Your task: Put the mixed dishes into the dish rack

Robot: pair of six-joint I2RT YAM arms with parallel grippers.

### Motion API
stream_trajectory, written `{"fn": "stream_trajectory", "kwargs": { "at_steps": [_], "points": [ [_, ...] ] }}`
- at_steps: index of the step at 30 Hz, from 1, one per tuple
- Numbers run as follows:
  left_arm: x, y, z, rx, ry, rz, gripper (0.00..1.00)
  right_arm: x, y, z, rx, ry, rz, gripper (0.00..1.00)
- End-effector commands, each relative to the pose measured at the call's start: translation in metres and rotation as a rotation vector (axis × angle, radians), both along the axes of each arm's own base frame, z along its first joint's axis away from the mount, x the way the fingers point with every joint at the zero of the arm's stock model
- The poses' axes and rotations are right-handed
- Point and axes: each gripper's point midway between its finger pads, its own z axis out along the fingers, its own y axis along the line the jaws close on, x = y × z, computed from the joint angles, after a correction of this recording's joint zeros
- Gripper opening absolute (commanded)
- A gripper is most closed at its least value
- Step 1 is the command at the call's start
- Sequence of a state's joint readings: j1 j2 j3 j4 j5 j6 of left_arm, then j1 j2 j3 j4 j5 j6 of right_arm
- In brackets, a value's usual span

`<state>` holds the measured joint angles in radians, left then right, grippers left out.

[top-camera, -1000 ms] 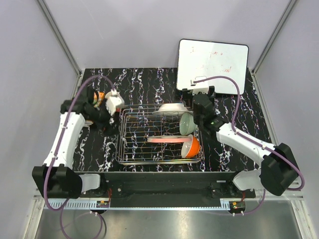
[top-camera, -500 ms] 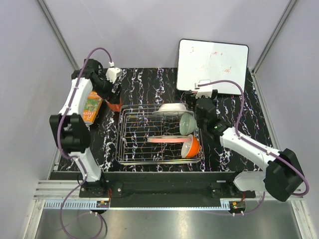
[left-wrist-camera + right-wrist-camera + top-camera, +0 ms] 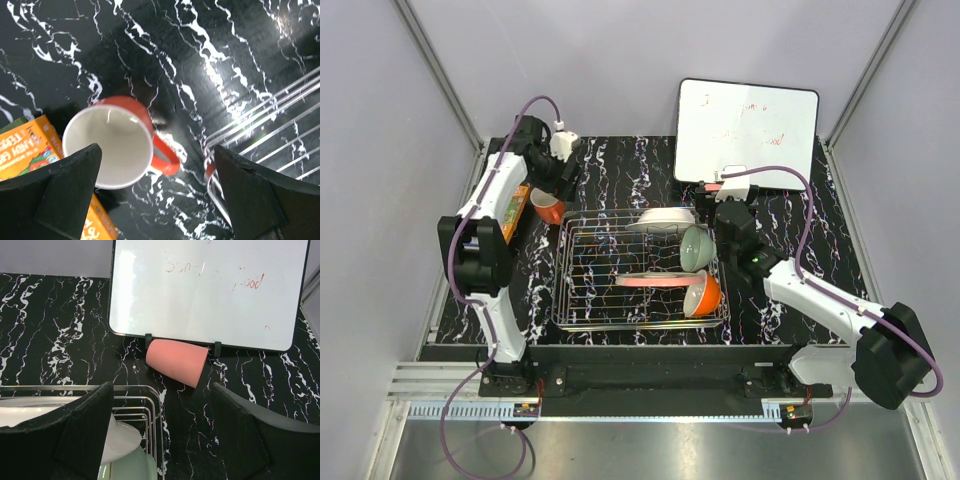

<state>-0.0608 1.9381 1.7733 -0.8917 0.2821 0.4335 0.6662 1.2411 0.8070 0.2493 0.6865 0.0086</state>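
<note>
The silver wire dish rack point(image 3: 582, 290) holds a white plate point(image 3: 665, 217), a pale green bowl point(image 3: 695, 247), an orange bowl point(image 3: 704, 294) and a pink plate point(image 3: 655, 282). An orange-red mug point(image 3: 549, 208) with a white inside point(image 3: 110, 147) stands on the table left of the rack's far corner. My left gripper point(image 3: 564, 177) hovers open above the mug point(image 3: 156, 152), its handle between the fingers. A small pink cup point(image 3: 177, 361) lies on its side by the whiteboard. My right gripper point(image 3: 162, 390) is open just short of the cup, holding nothing.
A green-orange book point(image 3: 510, 210) lies against the mug's left side point(image 3: 30, 150). The whiteboard point(image 3: 747, 133) stands at the back right, right behind the pink cup point(image 3: 210, 290). The rack's corner wires point(image 3: 270, 120) are close to my left gripper's right finger.
My left arm has swung from beside the rack's left side toward the back, and now hangs over the mug. My right gripper has barely moved.
</note>
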Motion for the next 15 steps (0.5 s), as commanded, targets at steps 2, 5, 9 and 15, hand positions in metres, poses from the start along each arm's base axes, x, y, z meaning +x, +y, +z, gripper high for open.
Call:
{"fn": "stream_trajectory", "kwargs": {
  "at_steps": [2, 5, 9, 15],
  "points": [
    [0.021, 0.009, -0.018, 0.027, -0.004, 0.104, 0.99, 0.000, 0.002, 0.013, 0.072, -0.044, 0.010, 0.84],
    [0.026, 0.012, -0.025, 0.035, -0.001, 0.126, 0.99, -0.002, 0.001, 0.014, 0.065, -0.045, 0.012, 0.84],
    [0.032, 0.014, -0.034, 0.051, -0.003, 0.143, 0.99, -0.003, -0.001, 0.015, 0.060, -0.049, 0.010, 0.83],
    [0.030, 0.014, -0.054, 0.051, 0.041, 0.147, 0.86, -0.005, -0.003, 0.013, 0.061, -0.044, 0.003, 0.81]
  ]
}}
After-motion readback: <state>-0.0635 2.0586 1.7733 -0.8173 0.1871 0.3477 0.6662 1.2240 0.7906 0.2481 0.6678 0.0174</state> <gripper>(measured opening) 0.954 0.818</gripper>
